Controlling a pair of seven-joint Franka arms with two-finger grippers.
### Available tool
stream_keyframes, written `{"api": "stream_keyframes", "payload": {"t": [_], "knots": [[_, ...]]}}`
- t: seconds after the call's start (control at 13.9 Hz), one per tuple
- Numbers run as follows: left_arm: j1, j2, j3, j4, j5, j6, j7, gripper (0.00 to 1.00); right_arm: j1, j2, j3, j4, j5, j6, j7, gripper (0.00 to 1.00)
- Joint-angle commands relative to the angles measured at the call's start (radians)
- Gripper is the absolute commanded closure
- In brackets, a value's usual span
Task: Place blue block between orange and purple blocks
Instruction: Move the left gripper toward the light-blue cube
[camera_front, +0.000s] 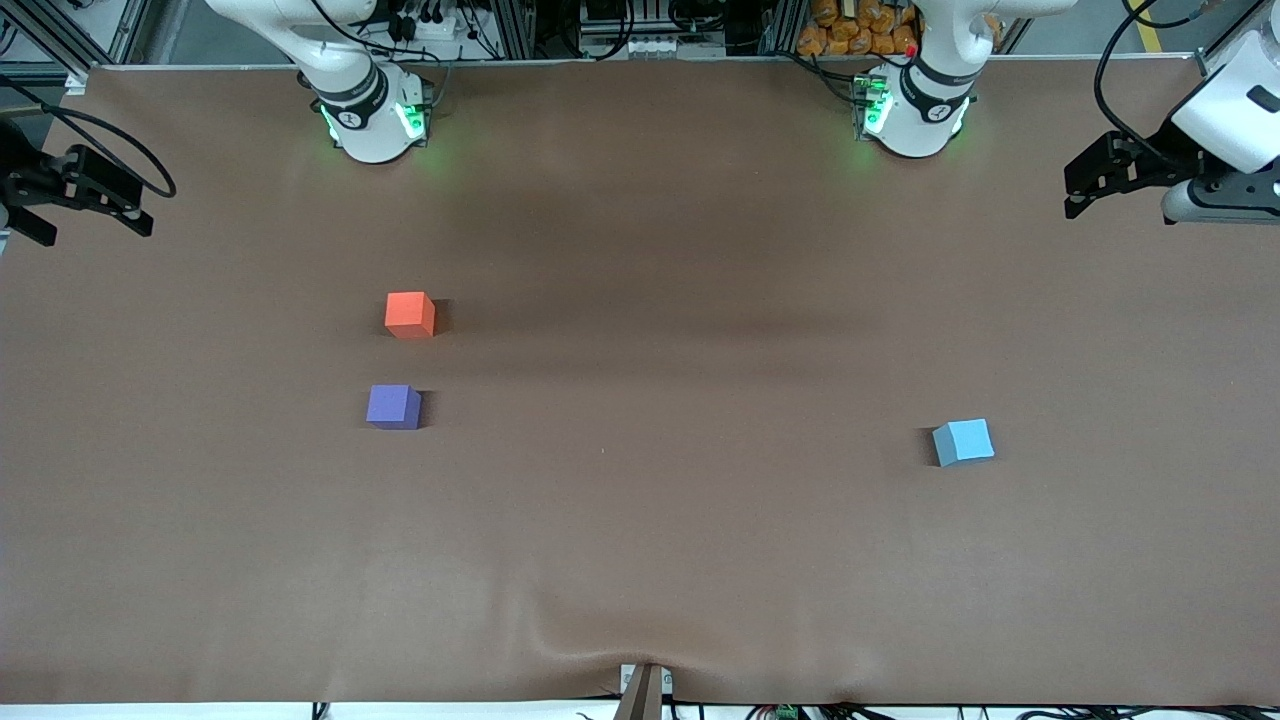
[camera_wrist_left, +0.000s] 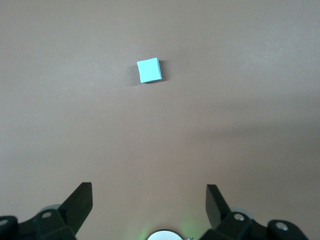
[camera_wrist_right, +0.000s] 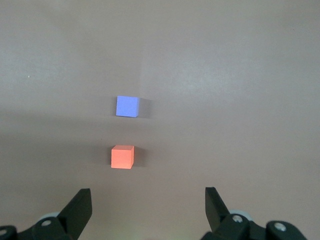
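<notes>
The blue block (camera_front: 963, 442) (camera_wrist_left: 149, 70) lies alone on the brown table toward the left arm's end. Toward the right arm's end sit the orange block (camera_front: 410, 314) (camera_wrist_right: 122, 157) and the purple block (camera_front: 393, 407) (camera_wrist_right: 127, 106). The purple one is nearer the front camera, with a gap of about one block's width between them. My left gripper (camera_front: 1085, 185) (camera_wrist_left: 149, 197) hangs open and empty high over its end of the table. My right gripper (camera_front: 100, 225) (camera_wrist_right: 148, 200) hangs the same way over the other end, open with nothing between its fingers.
A brown cover (camera_front: 640, 520) spans the table and puckers at the front edge by a small bracket (camera_front: 643, 690). The arm bases (camera_front: 375, 120) (camera_front: 915, 115) stand along the table's edge farthest from the front camera.
</notes>
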Motion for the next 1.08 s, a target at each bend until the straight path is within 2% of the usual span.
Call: {"api": "stream_keyframes", "payload": {"t": [0.0,0.22,0.43,0.72,1.0], "knots": [[0.018,0.016,-0.003,0.033,-0.019,-0.027,0.022,0.00,-0.026,0.002,0.020,0.005,-0.015,-0.007,-0.011,0.00],[0.015,0.066,-0.003,0.033,-0.019,-0.026,0.013,0.00,-0.024,0.002,0.020,0.005,-0.015,-0.007,-0.011,0.00],[0.011,0.209,-0.002,0.041,-0.010,0.017,-0.005,0.00,-0.024,0.002,0.020,0.005,-0.015,-0.008,-0.011,0.00],[0.020,0.379,0.003,0.036,0.001,0.195,-0.004,0.00,-0.024,0.002,0.020,0.003,-0.014,-0.008,-0.011,0.00],[0.031,0.542,0.003,0.028,0.062,0.388,-0.004,0.00,-0.023,0.002,0.020,0.003,-0.015,-0.008,-0.011,0.00]]}}
